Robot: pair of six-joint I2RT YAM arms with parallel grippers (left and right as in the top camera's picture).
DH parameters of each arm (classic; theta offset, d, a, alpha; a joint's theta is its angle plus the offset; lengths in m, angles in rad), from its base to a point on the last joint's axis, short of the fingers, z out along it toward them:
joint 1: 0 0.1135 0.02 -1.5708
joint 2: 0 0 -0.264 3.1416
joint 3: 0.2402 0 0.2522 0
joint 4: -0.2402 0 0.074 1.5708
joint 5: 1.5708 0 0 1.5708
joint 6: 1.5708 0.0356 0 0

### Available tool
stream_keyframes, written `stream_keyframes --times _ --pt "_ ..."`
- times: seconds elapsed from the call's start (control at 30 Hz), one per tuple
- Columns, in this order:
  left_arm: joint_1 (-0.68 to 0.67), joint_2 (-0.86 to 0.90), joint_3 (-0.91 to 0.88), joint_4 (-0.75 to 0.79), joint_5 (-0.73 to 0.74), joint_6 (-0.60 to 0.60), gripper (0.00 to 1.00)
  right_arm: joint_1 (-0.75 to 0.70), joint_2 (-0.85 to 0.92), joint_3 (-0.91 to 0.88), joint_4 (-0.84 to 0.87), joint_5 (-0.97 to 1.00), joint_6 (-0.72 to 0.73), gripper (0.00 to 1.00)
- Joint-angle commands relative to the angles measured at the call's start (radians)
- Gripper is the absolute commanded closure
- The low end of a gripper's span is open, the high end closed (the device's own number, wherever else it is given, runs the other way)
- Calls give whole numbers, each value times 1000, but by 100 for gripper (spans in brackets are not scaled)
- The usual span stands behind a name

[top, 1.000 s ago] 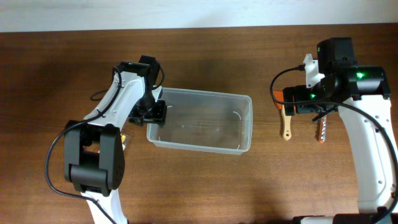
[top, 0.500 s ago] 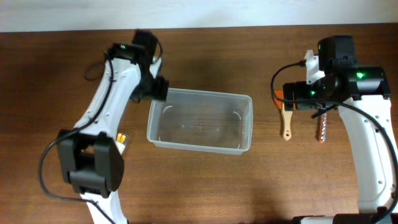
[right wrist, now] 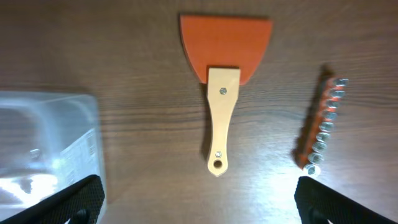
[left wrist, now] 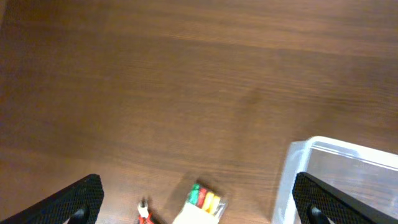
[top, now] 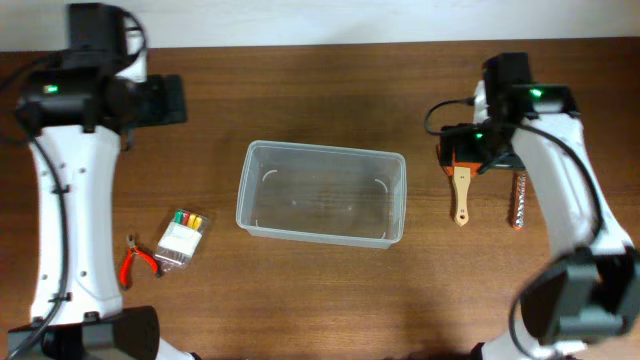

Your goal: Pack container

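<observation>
The container (top: 320, 195) is a clear plastic tub and stands empty at the table's middle. It also shows in the left wrist view (left wrist: 339, 180) and the right wrist view (right wrist: 46, 146). My left gripper (top: 168, 100) is open and empty, high at the far left, well away from the tub. In its wrist view, the left gripper (left wrist: 199, 208) spans a pack of coloured markers (left wrist: 202, 202). My right gripper (top: 462, 152) is open and empty over an orange scraper with a wooden handle (top: 460, 195). In its wrist view, the right gripper (right wrist: 202, 205) sits just below the handle (right wrist: 222, 93).
A strip of screwdriver bits (top: 517, 200) lies right of the scraper and also shows in the right wrist view (right wrist: 320, 124). The marker pack (top: 183, 240) and red pliers (top: 135, 262) lie left of the tub. The pliers (left wrist: 144, 211) show at the left wrist view's bottom edge.
My left arm has swung from the tub's left rim up to the far left, uncovering the marker pack and pliers. My right arm has turned and shifted slightly over the scraper.
</observation>
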Motion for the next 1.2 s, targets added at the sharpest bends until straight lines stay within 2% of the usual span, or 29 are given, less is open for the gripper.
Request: stream_keyframes --times 0.0,0.27,0.53,1.1,1.17 --pt "53 6 10 -28 49 2 1 5 115 -10 20 13 12 1" --pt "61 9 -5 -31 45 2 1 3 253 -44 27 3 12 1" --pt "61 9 -5 -31 46 2 1 -73 257 -233 161 -94 -25 1" --pt "60 9 -5 -36 54 2 1 -92 257 -280 229 -93 -42 0" --pt "60 9 -5 -36 54 2 1 -92 257 -290 232 -93 -42 3"
